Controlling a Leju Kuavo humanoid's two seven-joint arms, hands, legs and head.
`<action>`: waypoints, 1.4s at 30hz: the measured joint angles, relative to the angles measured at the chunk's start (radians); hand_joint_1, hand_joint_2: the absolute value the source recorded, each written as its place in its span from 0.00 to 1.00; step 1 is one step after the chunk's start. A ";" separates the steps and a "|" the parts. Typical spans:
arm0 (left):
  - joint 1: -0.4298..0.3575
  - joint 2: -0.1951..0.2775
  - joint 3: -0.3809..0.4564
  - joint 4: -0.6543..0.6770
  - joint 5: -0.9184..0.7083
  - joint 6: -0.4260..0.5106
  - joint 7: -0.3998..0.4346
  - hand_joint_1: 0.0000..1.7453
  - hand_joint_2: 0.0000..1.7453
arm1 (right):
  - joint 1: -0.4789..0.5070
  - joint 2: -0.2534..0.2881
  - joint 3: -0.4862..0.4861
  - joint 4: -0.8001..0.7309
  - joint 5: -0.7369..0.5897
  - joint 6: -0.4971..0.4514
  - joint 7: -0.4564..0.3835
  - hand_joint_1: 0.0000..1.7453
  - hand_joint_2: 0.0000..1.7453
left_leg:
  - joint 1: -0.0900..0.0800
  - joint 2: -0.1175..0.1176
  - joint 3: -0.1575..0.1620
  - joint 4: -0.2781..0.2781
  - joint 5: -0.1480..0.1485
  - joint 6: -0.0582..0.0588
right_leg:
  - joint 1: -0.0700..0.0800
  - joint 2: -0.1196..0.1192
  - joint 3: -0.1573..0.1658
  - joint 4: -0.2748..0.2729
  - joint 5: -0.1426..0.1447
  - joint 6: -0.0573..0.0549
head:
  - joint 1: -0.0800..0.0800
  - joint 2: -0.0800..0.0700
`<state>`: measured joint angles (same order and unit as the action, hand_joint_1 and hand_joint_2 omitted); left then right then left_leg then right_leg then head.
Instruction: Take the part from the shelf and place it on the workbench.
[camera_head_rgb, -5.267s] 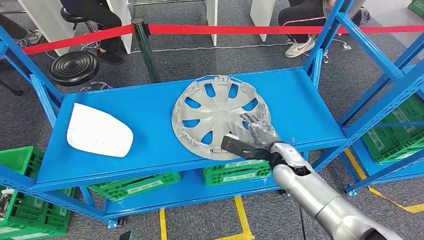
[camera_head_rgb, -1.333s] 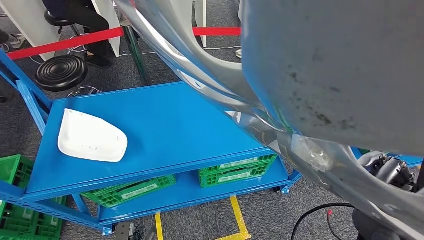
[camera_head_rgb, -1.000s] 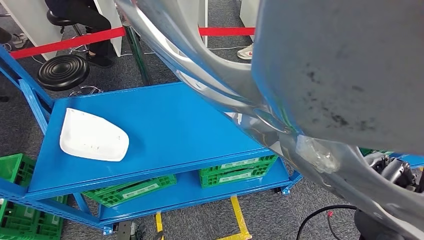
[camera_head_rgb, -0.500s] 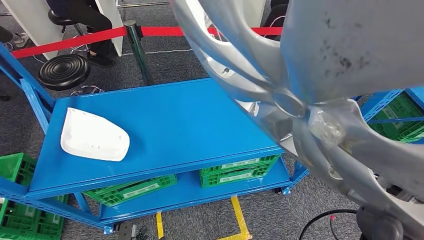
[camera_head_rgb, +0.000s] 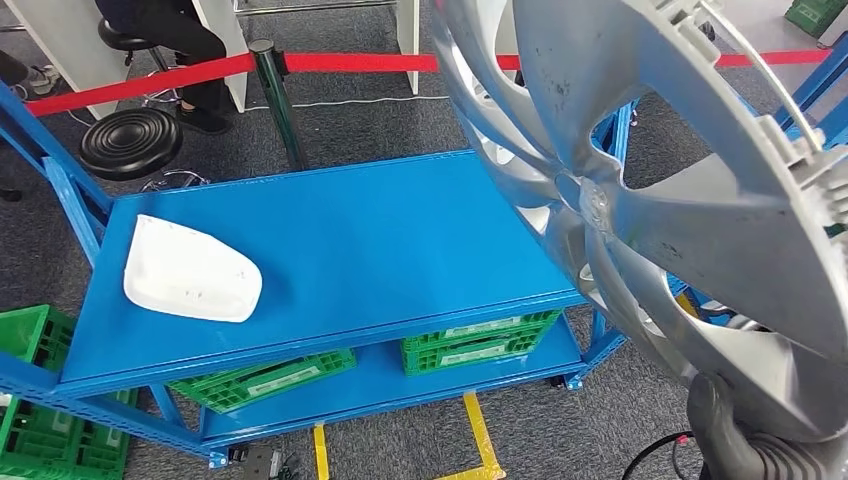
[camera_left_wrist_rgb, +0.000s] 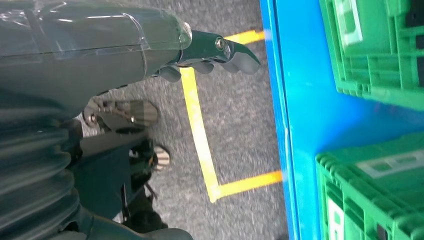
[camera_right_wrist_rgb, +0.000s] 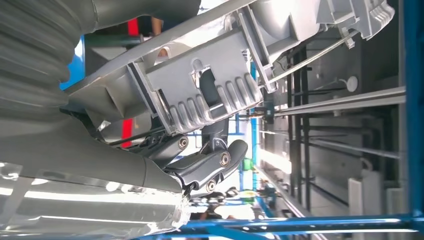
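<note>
A silver wheel cover (camera_head_rgb: 700, 200) is held up clear of the shelf, tilted and very close to the head camera, covering the right side of that view. My right hand (camera_right_wrist_rgb: 205, 165) grips its ribbed rim (camera_right_wrist_rgb: 200, 95), dark fingers hooked over the edge. My right forearm (camera_head_rgb: 745, 445) rises under it at the lower right. My left hand (camera_left_wrist_rgb: 210, 55) hangs low beside the shelf's bottom level, holding nothing, fingers loosely extended. A white curved part (camera_head_rgb: 190, 282) lies on the left of the blue shelf top (camera_head_rgb: 380, 250).
Green crates (camera_head_rgb: 480, 340) fill the lower shelf level, with more crates (camera_left_wrist_rgb: 380, 50) near my left hand. A red barrier tape (camera_head_rgb: 330, 64) on a dark post (camera_head_rgb: 280, 100), a black stool (camera_head_rgb: 130, 142) and seated people are behind. Yellow floor tape (camera_head_rgb: 475, 430) marks the carpet.
The wheel cover left the shelf in my right hand and came up close to the camera. In the last second it swung right, baring more shelf. The view shifted slightly.
</note>
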<state>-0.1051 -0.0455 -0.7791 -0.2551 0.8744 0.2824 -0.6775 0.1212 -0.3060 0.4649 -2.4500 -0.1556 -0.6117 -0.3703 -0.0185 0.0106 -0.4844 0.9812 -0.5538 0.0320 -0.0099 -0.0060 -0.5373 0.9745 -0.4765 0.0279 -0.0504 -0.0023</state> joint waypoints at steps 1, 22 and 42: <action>0.000 0.001 0.000 0.001 0.002 0.007 0.001 0.00 1.00 | 0.001 0.000 0.001 0.009 -0.019 0.001 -0.015 1.00 1.00 | -0.001 0.000 0.000 -0.001 0.001 0.003 | -0.001 0.000 0.000 0.000 0.001 0.003 | 0.000 0.000; -0.004 0.072 0.000 0.012 0.047 0.032 0.099 0.00 1.00 | 0.025 0.037 0.017 0.168 -0.254 0.061 -0.182 1.00 1.00 | 0.016 -0.012 -0.100 0.167 -0.105 -0.047 | 0.002 0.001 -0.016 -0.005 0.014 -0.039 | 0.007 0.000; -0.004 0.068 -0.006 0.013 0.017 0.010 0.040 0.00 1.00 | 0.052 0.044 -0.017 0.235 -0.185 0.020 -0.136 1.00 1.00 | -0.004 -0.013 -0.130 0.043 0.079 0.009 | 0.010 0.003 -0.058 0.248 -0.108 -0.015 | 0.024 0.000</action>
<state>-0.1091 0.0222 -0.7854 -0.2424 0.8915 0.2921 -0.6373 0.1728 -0.2623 0.4476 -2.2152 -0.3407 -0.5918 -0.5062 -0.0227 -0.0024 -0.6140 1.0238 -0.4744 0.0414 0.0002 -0.0031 -0.5948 1.2220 -0.5849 0.0128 -0.0262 -0.0023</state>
